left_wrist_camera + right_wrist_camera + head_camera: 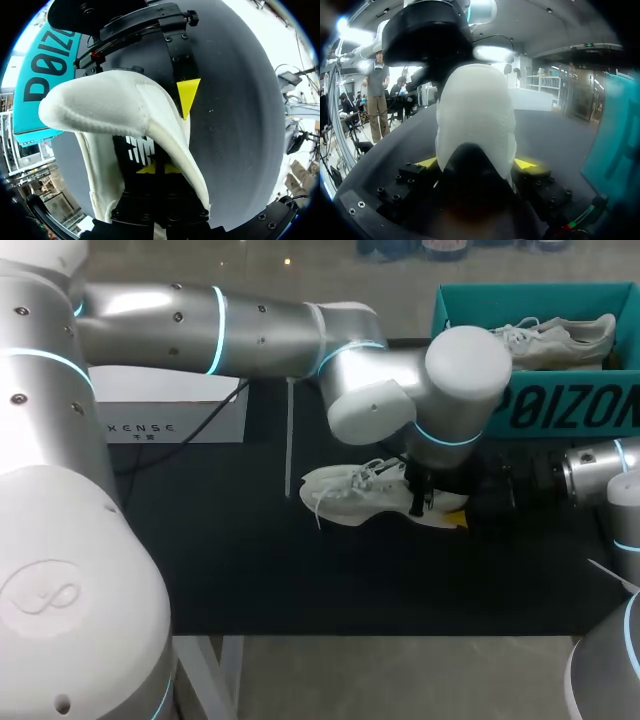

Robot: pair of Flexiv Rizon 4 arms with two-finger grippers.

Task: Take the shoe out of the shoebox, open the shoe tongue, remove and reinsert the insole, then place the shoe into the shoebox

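Note:
A white sneaker (350,490) stands on its sole on the black mat, toe toward my left. My left arm reaches across from the left. Its gripper (425,502) points down into the heel opening. In the left wrist view this gripper (157,168) is shut on the insole (145,150) at its black printed heel patch, with the white heel collar (100,105) curving around it. My right gripper (472,502) comes in from the right. The shoe's heel (475,110) sits between its yellow tips, both touching, so the right gripper (476,163) is shut on the shoe.
The teal shoebox (540,410) stands at the back right with a second white sneaker (560,340) inside. A white box (170,410) sits at the mat's back left, under my left arm. The front of the mat (300,580) is bare.

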